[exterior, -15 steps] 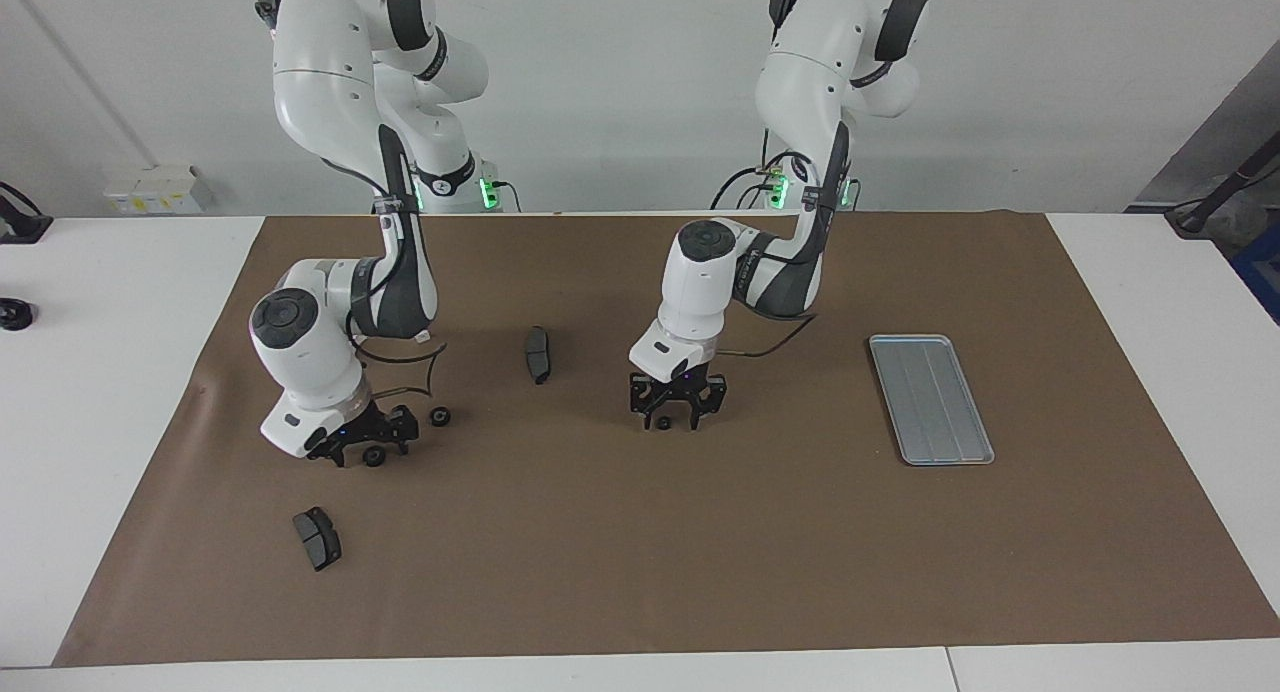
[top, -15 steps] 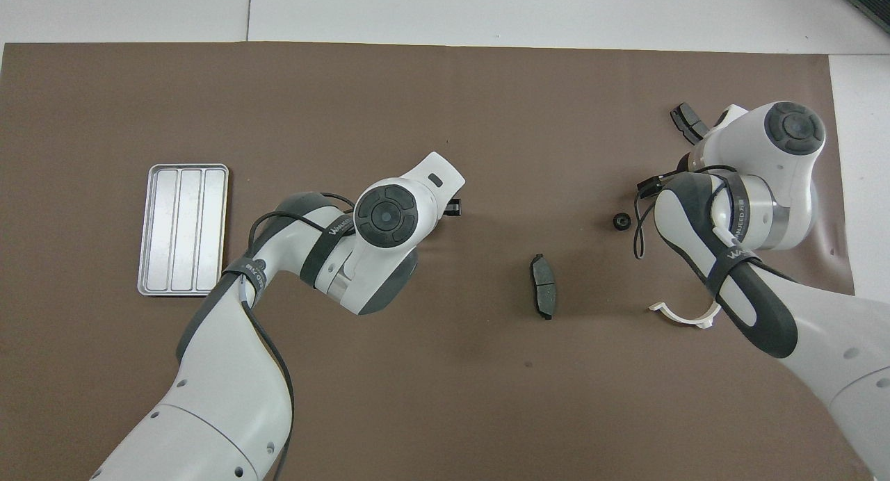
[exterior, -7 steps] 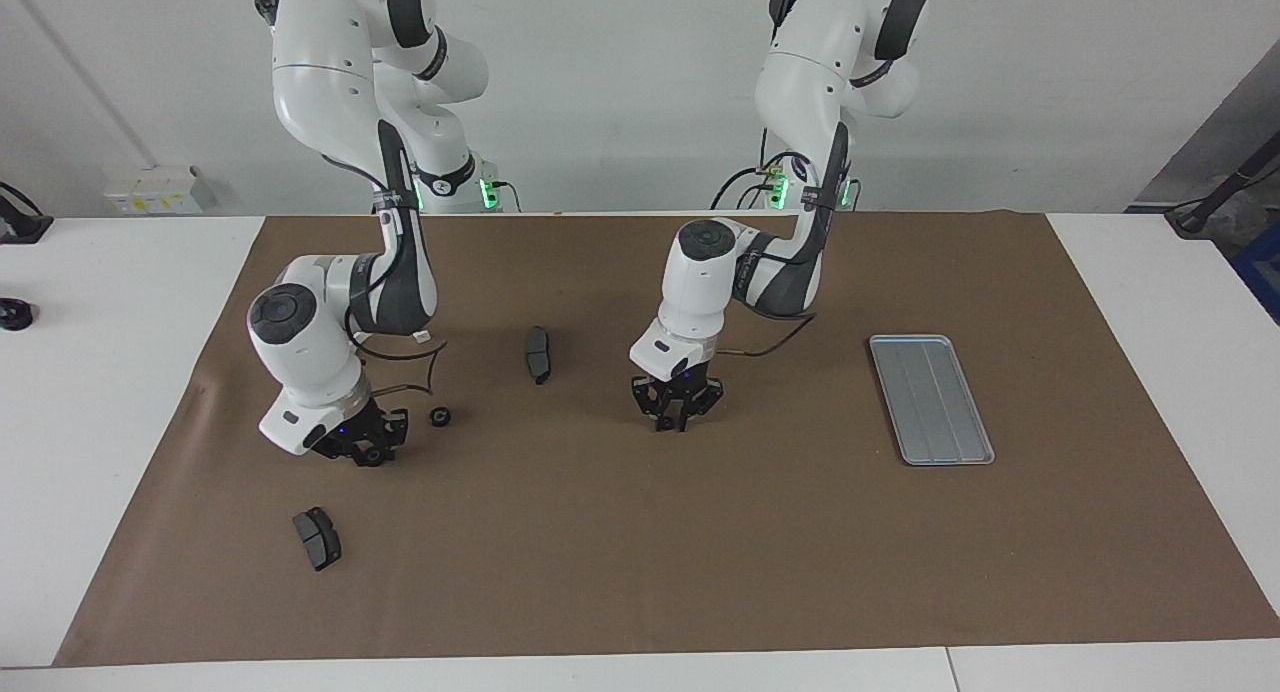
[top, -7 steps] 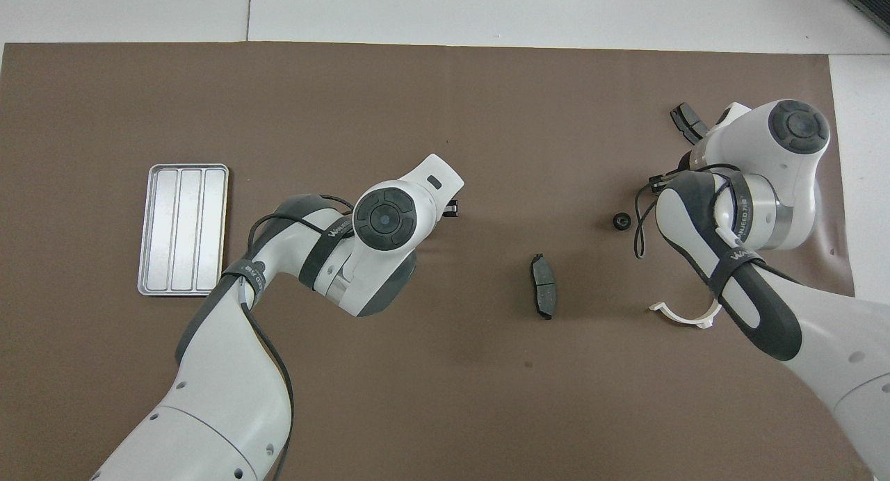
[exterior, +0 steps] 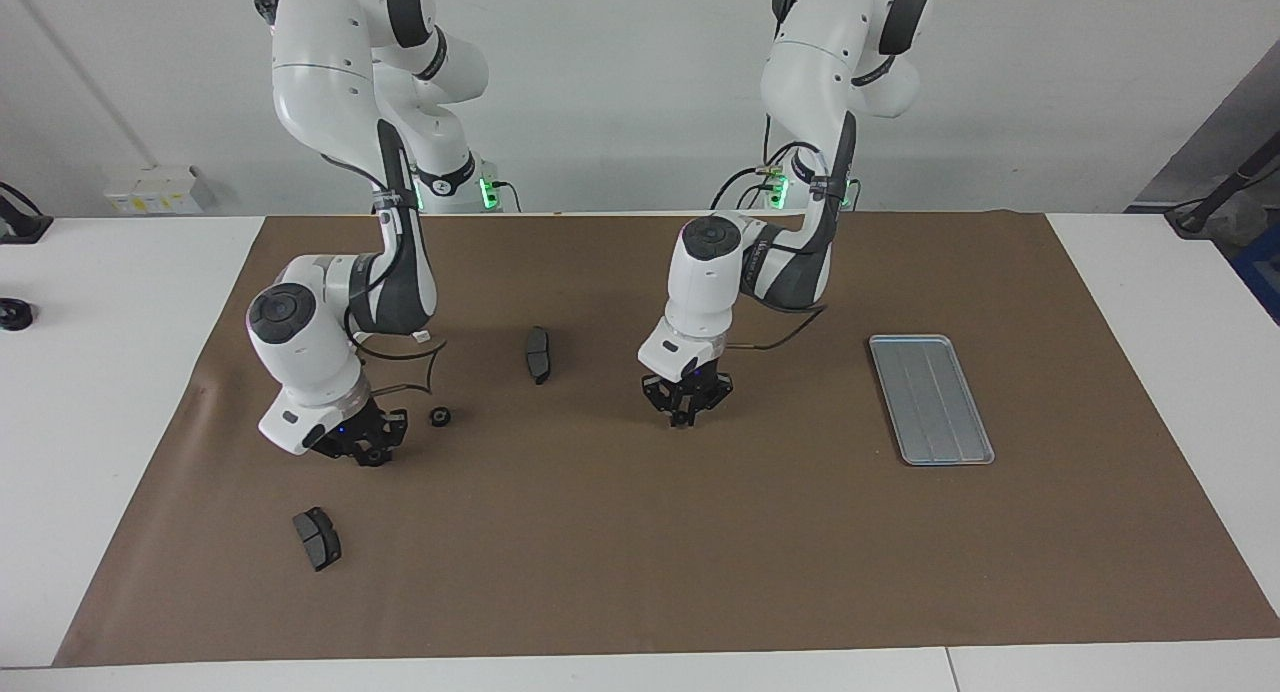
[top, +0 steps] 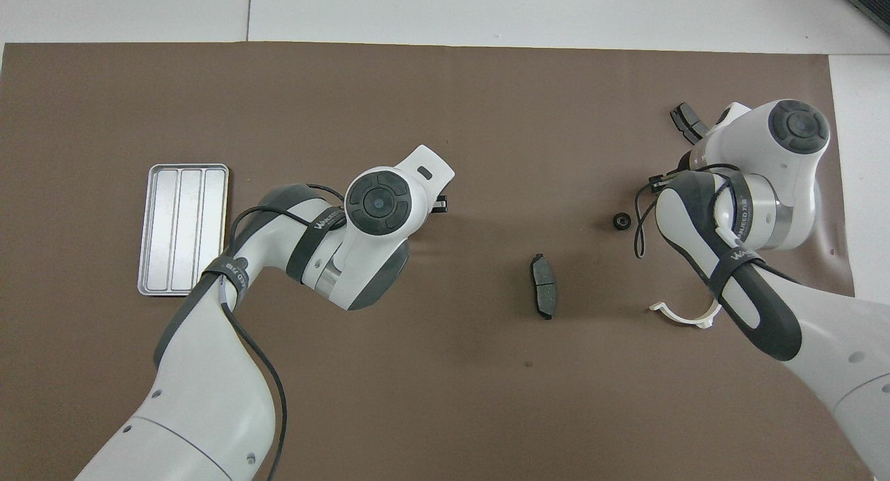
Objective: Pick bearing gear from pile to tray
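Surface: white table (exterior: 120, 392) covered by a brown mat (exterior: 640, 552), with a plain white wall at the robots' end.
Tray: silver-grey metal tray (exterior: 931, 399) with lengthwise lines, flat on the mat toward the left arm's end of the table; nothing lies in it.
Left hand: the left hand (exterior: 684, 416) is just above the mat near the middle, between the tray and the brake pad; its fingertips are drawn together on a tiny black gear (exterior: 683, 421). In the overhead view the arm hides the fingers.
Right hand: the right hand (exterior: 371, 454) is low at the mat toward the right arm's end, fingers closed around a small black round gear (exterior: 373, 457).
Loose gear: another black gear (exterior: 439, 416) lies on the mat just beside the right hand, apart from it.
Brake pads: one dark grey brake pad (exterior: 538, 353) lies between the two arms; a second pad (exterior: 317, 537) lies farther from the robots than the right hand.
Bracket: a white half-ring bracket (top: 678, 317) rests on the mat, partly under the right arm.
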You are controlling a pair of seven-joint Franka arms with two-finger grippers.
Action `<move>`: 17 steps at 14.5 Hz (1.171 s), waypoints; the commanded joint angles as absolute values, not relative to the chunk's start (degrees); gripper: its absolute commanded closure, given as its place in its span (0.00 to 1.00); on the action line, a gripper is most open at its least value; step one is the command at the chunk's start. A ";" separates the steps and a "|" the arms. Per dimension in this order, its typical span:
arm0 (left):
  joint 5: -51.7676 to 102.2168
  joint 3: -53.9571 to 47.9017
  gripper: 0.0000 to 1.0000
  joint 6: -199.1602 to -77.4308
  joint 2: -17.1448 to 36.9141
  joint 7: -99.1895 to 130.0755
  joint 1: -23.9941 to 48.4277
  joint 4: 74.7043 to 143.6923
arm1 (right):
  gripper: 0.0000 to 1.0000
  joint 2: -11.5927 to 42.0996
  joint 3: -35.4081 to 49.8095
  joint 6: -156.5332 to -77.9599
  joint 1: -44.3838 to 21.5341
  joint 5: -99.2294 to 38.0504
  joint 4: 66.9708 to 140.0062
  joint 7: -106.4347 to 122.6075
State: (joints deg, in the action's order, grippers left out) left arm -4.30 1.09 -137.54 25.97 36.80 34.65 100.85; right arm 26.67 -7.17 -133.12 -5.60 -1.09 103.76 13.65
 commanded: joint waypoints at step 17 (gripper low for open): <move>-5.36 0.70 1.00 -148.45 16.61 10.29 5.28 115.40 | 1.00 35.67 -6.15 -132.96 -35.67 -1.58 86.13 -41.91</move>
